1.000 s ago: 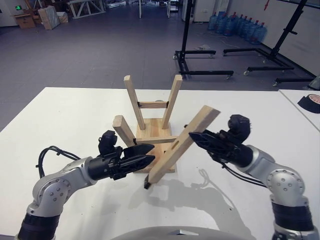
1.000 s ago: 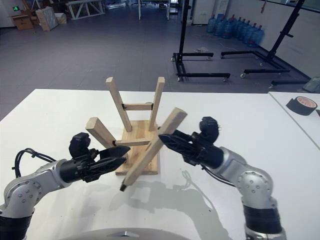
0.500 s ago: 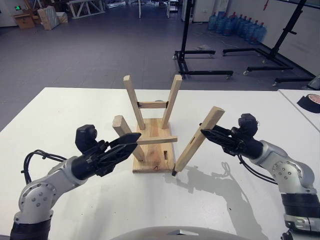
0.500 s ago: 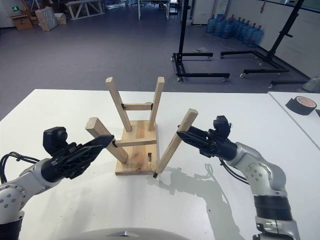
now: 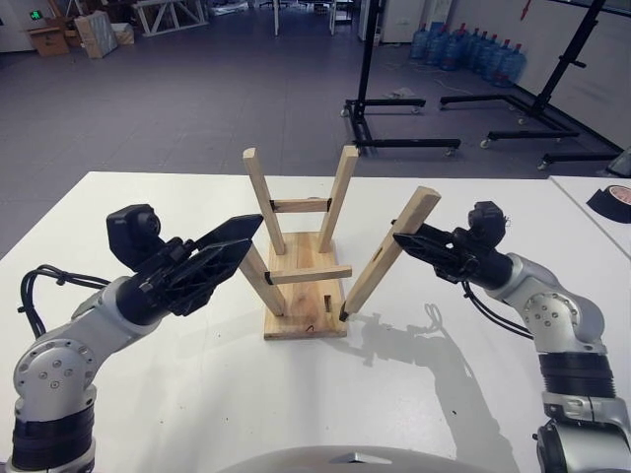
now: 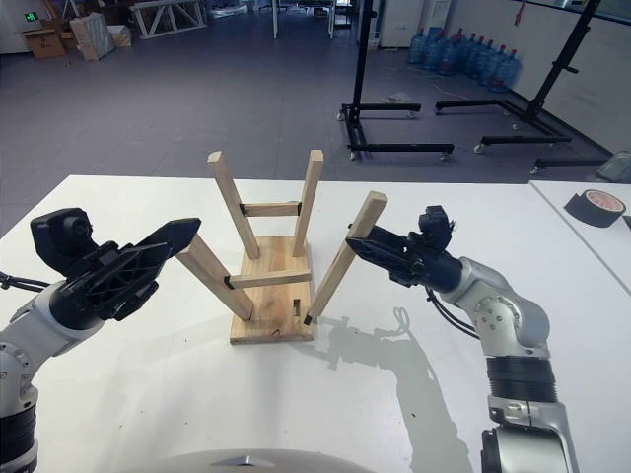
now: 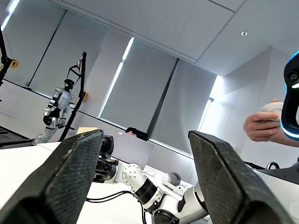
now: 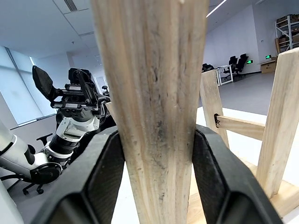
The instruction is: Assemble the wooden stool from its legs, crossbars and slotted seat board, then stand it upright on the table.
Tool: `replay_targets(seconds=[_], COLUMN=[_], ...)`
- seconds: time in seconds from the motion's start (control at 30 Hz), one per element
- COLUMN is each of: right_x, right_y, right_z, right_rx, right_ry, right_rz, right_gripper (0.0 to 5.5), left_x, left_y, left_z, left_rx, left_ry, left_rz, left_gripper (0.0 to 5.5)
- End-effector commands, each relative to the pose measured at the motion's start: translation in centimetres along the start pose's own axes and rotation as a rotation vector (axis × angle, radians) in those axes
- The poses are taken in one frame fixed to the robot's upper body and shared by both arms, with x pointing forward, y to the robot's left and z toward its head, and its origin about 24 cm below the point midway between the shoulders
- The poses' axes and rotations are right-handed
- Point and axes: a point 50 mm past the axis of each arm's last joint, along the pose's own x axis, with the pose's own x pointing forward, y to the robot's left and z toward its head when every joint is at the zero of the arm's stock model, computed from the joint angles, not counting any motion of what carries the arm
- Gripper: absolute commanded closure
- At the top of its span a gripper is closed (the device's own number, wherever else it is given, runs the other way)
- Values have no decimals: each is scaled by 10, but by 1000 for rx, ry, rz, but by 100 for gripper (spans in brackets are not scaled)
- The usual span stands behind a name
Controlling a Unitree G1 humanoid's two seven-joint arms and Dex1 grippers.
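**Left gripper.** The left gripper (image 5: 246,235) sits left of centre in the head view, raised above the table (image 5: 148,207). Its fingers (image 7: 74,177) are spread wide with nothing between them. From the head camera its tips overlap the top of the front leg (image 5: 261,286); contact cannot be confirmed.

**Right gripper.** The right gripper (image 5: 404,240) is right of centre. Its fingers (image 8: 100,186) are clamped on either flank of the loose leg (image 5: 380,264), gripping near its upper end.

**Loose leg.** The long axis runs diagonally, with the top end toward the upper right and the bottom end toward the lower left. The bottom end is at the right edge of the seat board (image 5: 296,320), by the slot.

**Stool assembly.** This lies at the centre of the frame, inverted.
- The seat board lies flat on the table.
- Two rear legs rise from its far end, the left one (image 5: 264,202) and the right one (image 5: 338,197), splaying outward toward their tops.
- An upper crossbar (image 5: 301,206) joins the two rear legs.
- The front leg leans toward the upper left.
- A lower crossbar (image 5: 314,275) projects from the front leg toward the right. Its free end is near the loose leg but apart from it.

**Surroundings.** A roll of tape (image 5: 611,200) lies on the adjoining table at the right edge.
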Motion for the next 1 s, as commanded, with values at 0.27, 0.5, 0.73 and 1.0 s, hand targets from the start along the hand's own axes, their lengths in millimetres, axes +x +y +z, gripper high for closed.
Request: replay_targets(seconds=[0.27,0.5,0.73,1.0], right_x=[1,0,6,18], right_y=[-3,-6,-5,-9], right_z=[-11,-3,4,19], right_rx=[-69,-153,-279,-323], right_ry=[133,290,436,449], right_rz=[25,51,108,77], right_gripper=[347,347,347,347], left_x=[-2,-7,-11,-11], left_y=[15,19,20,21], left_z=[13,8,5,2], left_rx=[90,90,81,88], left_ry=[-33,-26,-34,-23], left_rz=[123,141,150,168], left_gripper=[219,219,219,219])
